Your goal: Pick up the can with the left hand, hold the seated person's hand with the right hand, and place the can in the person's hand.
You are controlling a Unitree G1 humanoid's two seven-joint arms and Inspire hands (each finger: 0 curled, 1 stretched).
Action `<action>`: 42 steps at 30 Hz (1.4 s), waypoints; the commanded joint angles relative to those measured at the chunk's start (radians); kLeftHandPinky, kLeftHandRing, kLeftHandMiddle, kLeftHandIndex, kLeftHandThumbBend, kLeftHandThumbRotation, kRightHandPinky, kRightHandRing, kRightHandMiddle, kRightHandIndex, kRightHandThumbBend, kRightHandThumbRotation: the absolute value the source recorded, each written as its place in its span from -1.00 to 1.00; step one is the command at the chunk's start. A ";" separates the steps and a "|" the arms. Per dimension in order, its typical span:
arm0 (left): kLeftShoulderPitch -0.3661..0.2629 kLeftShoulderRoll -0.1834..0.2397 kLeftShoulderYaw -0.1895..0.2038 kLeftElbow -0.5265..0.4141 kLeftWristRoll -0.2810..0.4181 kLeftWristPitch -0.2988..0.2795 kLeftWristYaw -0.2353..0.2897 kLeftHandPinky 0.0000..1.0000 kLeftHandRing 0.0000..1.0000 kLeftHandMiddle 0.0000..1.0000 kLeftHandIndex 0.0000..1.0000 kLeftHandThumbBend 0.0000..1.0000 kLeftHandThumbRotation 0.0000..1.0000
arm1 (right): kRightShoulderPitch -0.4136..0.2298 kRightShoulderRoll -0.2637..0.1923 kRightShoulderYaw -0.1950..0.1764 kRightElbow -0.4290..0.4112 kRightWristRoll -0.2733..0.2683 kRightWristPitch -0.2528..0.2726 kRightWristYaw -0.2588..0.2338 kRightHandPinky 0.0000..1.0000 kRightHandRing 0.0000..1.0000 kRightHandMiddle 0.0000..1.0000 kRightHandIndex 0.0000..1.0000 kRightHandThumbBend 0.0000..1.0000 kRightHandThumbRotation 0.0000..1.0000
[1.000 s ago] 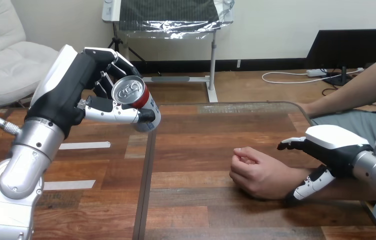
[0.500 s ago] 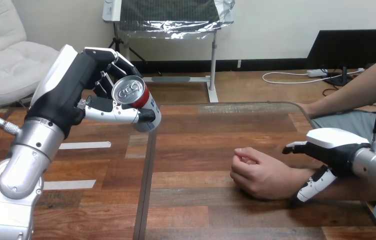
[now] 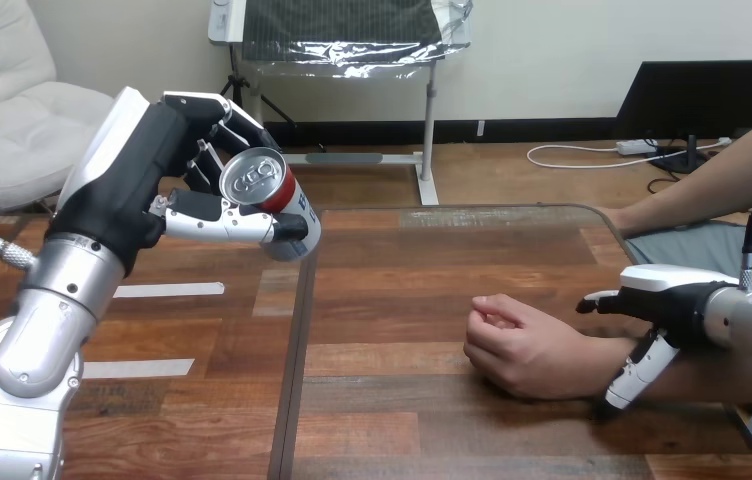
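My left hand [image 3: 142,195] is raised over the table's left part, shut on a red and silver can [image 3: 272,200]. The can is tilted, its top facing the camera. The person's hand [image 3: 517,350] rests on the table at centre right, loosely curled, with the forearm running off to the right. My right hand [image 3: 677,300] sits over that forearm just behind the wrist. Its thumb [image 3: 634,375] lies along the near side and its fingers [image 3: 597,298] reach straight over the far side. They are not curled round the forearm.
The wooden table [image 3: 402,420] has a rounded far right corner and a metal strip [image 3: 292,370] running front to back left of centre. The person's other arm [image 3: 722,180] shows at the upper right.
My right hand has slid a little to the right along the person's forearm and turned flatter. My left hand with the can has barely moved. The person's hand has stayed put.
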 commanded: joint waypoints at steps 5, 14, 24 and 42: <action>-0.066 0.022 0.031 -0.056 0.000 -0.016 0.010 -0.53 -0.41 -0.28 -0.19 0.46 -1.00 | 0.025 0.010 0.022 0.014 0.011 0.094 0.081 0.49 0.90 0.90 0.90 1.00 -0.63; -0.063 0.025 0.036 -0.060 -0.002 -0.018 0.009 -0.53 -0.41 -0.28 -0.19 0.46 -1.00 | 0.044 0.001 0.033 -0.055 -0.001 0.156 0.143 0.38 0.89 0.93 0.89 1.00 -0.70; -0.066 0.026 0.040 -0.051 -0.010 -0.029 0.010 -0.53 -0.41 -0.28 -0.19 0.46 -1.00 | 0.068 -0.016 0.046 -0.130 -0.008 0.191 0.188 0.23 0.84 0.95 0.87 1.00 -0.74; -0.075 0.025 0.047 -0.043 -0.024 -0.029 0.015 -0.52 -0.40 -0.27 -0.19 0.42 -1.00 | 0.174 -0.074 0.015 -0.337 0.052 0.171 0.232 0.07 0.47 0.60 0.67 1.00 -0.95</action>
